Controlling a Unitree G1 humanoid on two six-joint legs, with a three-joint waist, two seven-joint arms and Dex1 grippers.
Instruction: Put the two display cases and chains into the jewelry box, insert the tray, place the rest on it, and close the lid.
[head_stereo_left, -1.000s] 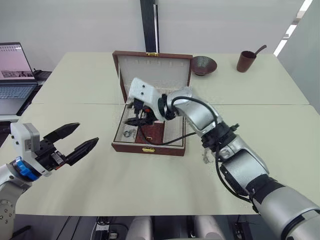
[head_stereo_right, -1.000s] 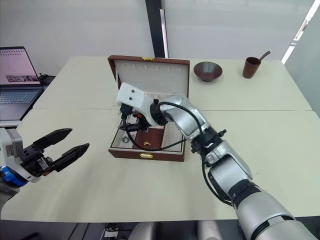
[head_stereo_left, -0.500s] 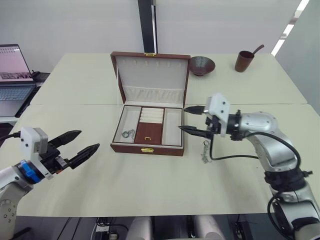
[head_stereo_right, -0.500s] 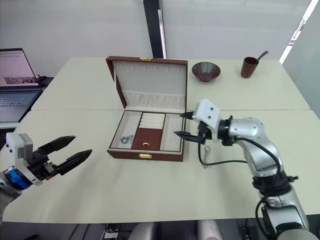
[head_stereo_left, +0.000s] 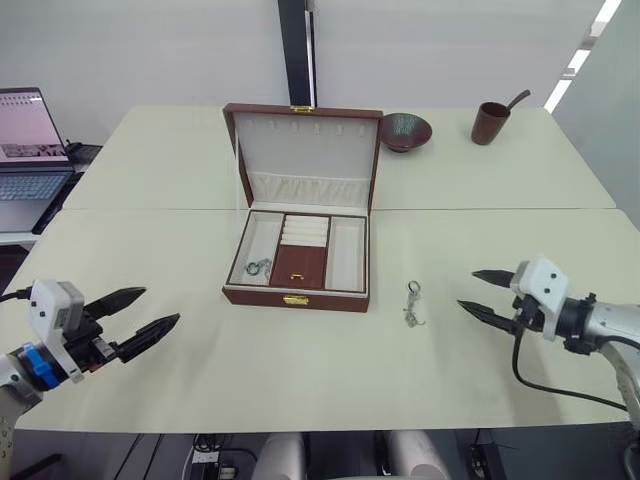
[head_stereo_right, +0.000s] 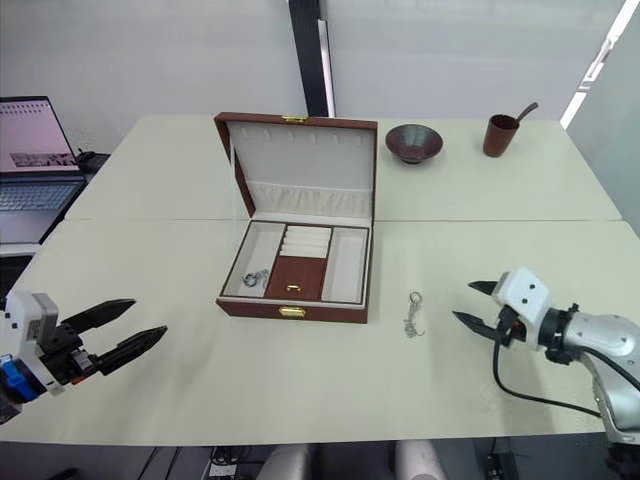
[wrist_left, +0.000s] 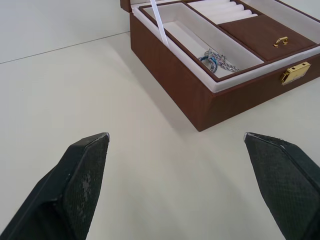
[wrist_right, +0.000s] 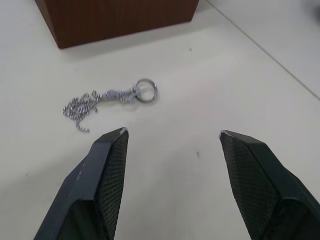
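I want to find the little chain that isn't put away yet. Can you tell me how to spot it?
Find the big brown jewelry box standing open in the middle of the table. Beside it, toward the right claw, a thin silvery chain with a small ring lies on the bare tabletop. The other chain lies inside the box, in the tray's left compartment.

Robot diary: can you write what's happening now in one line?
tray in jewelry box | lid open | one chain on table | right gripper open beside it | left gripper open

Office or lab: pale tables (head_stereo_left: 200, 370), open laptop (head_stereo_left: 25, 140), plain white wall (head_stereo_left: 150, 50).
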